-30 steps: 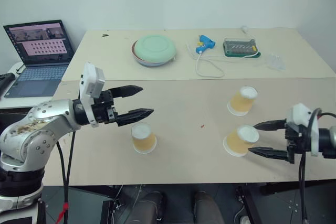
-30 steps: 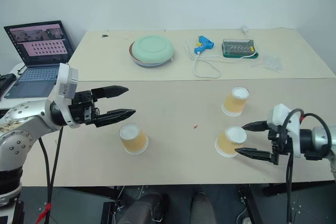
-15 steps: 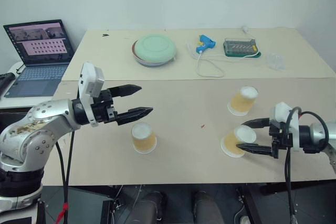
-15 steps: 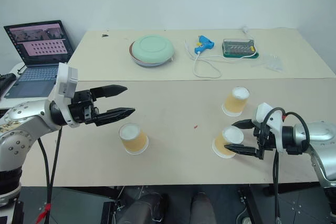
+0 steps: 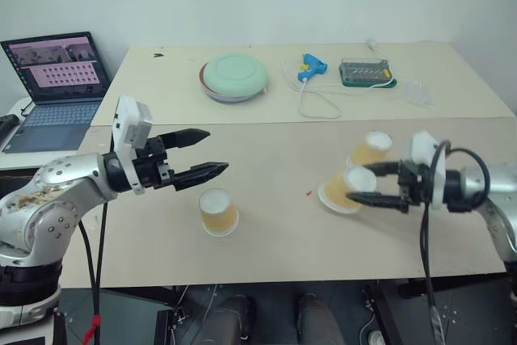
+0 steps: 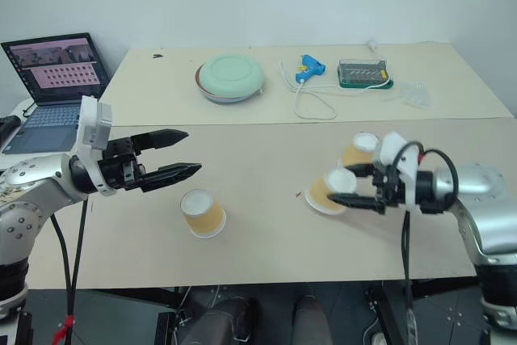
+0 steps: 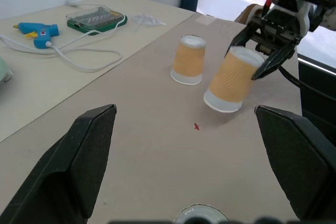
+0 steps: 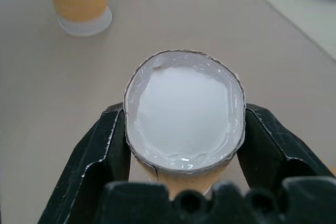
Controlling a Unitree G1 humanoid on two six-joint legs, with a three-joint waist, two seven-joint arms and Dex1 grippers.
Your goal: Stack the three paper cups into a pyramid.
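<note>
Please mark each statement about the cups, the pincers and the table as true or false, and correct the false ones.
1. The right pincer is shut on a paper cup and holds it tilted above the table. True.
2. The left pincer grips the cup near it. False: it is open and holds nothing; that cup stands upside down on the table below it.
3. All three cups are already stacked. False: the third cup stands alone, and nothing is stacked yet.
4. A blue glue gun lies on the far part of the table, between a green dish and a clear box. True.
</note>
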